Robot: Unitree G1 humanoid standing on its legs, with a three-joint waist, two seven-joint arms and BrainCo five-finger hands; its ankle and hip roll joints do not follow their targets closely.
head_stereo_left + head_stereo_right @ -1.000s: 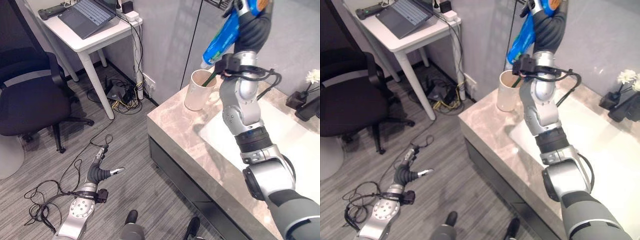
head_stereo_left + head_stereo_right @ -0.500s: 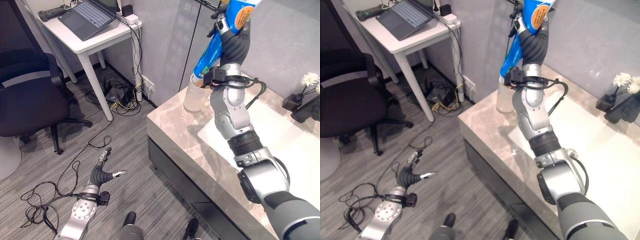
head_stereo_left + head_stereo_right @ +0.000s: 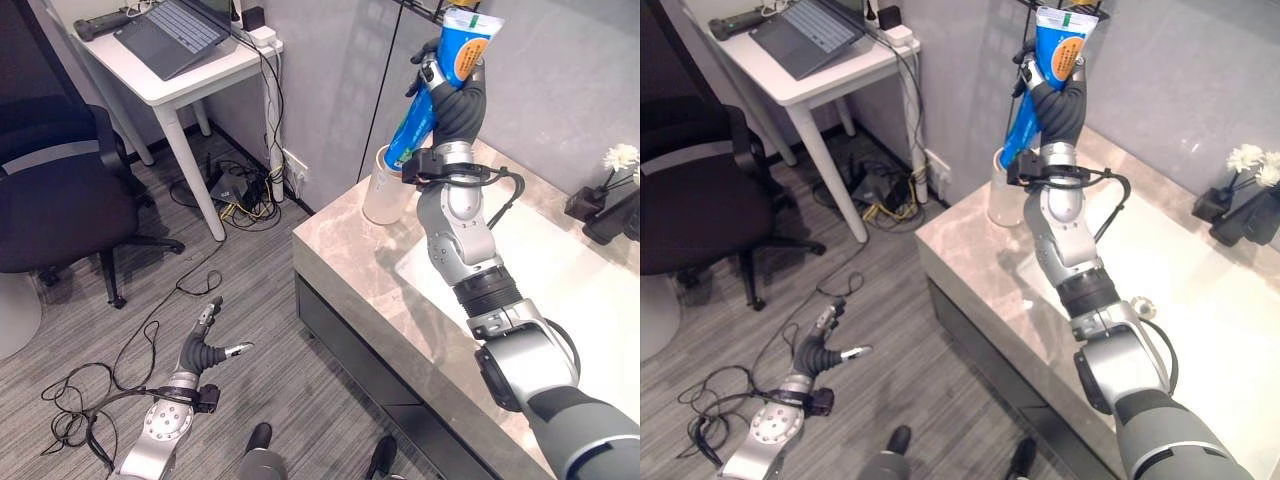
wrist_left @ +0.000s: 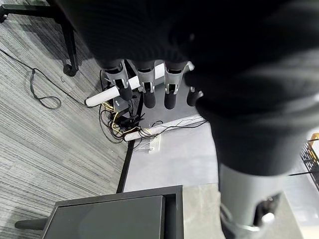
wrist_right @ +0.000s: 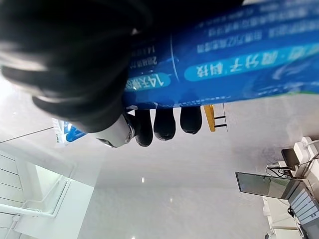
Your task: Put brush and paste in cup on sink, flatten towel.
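Observation:
My right hand (image 3: 458, 100) is raised over the far left corner of the marble counter (image 3: 350, 260) and is shut on a blue toothpaste tube (image 3: 440, 75). The tube stands steeply, flat end up. Its lower end reaches the mouth of the white cup (image 3: 377, 200); whether it is inside I cannot tell. In the right wrist view the fingers (image 5: 164, 122) curl round the blue tube (image 5: 239, 59). My left hand (image 3: 205, 345) hangs low over the floor, its fingers (image 4: 144, 92) straight and holding nothing.
A white sink basin (image 3: 570, 270) lies to the right of the cup. White flowers in a dark holder (image 3: 615, 170) stand at the back right. A white desk (image 3: 190, 80) with a laptop and a black office chair (image 3: 50, 190) stand to the left.
My right hand has turned the tube more upright and brought its lower end down to the cup's mouth. The left hand has barely moved.

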